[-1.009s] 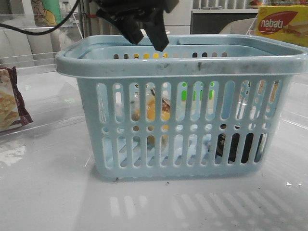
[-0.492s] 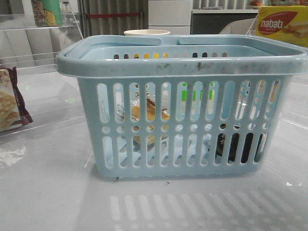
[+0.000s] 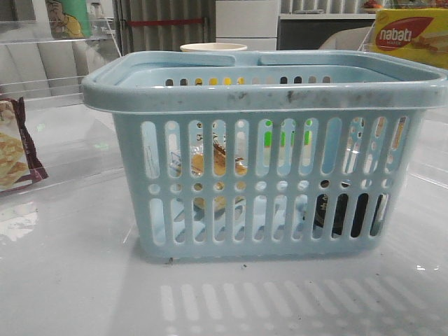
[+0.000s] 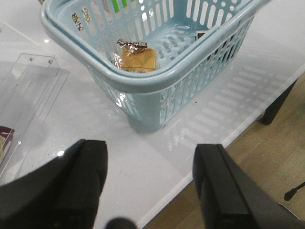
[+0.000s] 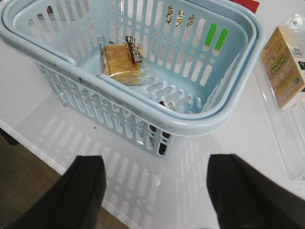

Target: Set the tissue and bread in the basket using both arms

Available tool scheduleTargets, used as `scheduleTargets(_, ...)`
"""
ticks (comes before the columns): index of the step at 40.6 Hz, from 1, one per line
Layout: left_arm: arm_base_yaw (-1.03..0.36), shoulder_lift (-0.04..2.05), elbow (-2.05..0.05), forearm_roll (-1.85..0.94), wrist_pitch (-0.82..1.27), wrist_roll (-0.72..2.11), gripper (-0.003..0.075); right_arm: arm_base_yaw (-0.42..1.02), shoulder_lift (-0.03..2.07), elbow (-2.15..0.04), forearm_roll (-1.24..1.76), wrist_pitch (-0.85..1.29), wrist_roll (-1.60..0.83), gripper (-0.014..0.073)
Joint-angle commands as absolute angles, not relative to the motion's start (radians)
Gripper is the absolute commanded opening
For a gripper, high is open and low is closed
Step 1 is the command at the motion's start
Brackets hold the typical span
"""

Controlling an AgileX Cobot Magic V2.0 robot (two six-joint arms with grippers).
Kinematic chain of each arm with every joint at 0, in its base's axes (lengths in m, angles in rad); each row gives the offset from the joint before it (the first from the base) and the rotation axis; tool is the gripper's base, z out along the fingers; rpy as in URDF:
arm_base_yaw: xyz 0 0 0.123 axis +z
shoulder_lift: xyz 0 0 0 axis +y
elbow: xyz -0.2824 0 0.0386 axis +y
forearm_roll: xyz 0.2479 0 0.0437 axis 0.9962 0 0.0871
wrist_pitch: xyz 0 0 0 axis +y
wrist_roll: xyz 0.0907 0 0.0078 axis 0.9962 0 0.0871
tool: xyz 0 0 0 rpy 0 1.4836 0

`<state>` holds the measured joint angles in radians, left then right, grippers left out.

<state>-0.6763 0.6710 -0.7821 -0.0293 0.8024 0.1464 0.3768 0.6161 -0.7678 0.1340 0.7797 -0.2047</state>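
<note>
The light-blue basket point(image 3: 266, 91) stands mid-table. The bread point(image 3: 218, 164) in its clear bag lies on the basket floor on the left, and shows in the left wrist view point(image 4: 138, 59) and the right wrist view point(image 5: 122, 62). The tissue point(image 3: 343, 213) is a dark block in the basket's right front corner, partly hidden by the rim in the left wrist view point(image 4: 202, 34) and the right wrist view point(image 5: 167, 105). My left gripper point(image 4: 151, 157) and right gripper point(image 5: 155, 164) are open and empty, high over the table's front edge, apart from the basket point(image 4: 157, 78) point(image 5: 143, 112).
A maroon-edged cracker packet point(image 3: 14, 150) lies at the left. A yellow nabati box point(image 3: 409, 35) and a cup point(image 3: 213, 47) stand behind the basket. A clear acrylic tray point(image 4: 28, 90) lies left of the basket. A tan carton point(image 5: 286, 67) lies right of the basket.
A black gripper that hung over the basket's back rim has left the front view. The bread has dropped slightly lower inside the basket and now lies still.
</note>
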Motion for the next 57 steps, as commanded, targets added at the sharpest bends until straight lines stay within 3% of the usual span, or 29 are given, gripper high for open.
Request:
scheduleTargets(1, -0.679, 0.616, -0.759, 0.019, 0.741, 0.064, 0.0455, 0.377, 0.618, -0.794, 0.128, 0.721, -0.21, 0.056)
scheduleTargets(16, -0.674, 0.598, -0.725, 0.063, 0.738, 0.008, 0.0451, 0.377, 0.618, -0.794, 0.127, 0.766, -0.21, 0.0541)
scheduleTargets(28, -0.674, 0.598, -0.725, 0.063, 0.736, 0.008, 0.0222, 0.377, 0.618, -0.794, 0.127, 0.766, -0.21, 0.0164)
scheduleTargets(34, -0.674, 0.598, -0.725, 0.063, 0.736, 0.008, 0.0107, 0.377, 0.618, -0.794, 0.127, 0.766, -0.21, 0.0055)
scheduleTargets(57, -0.674, 0.598, -0.725, 0.063, 0.738, 0.008, 0.0092, 0.377, 0.618, -0.794, 0.127, 0.766, -0.21, 0.0056)
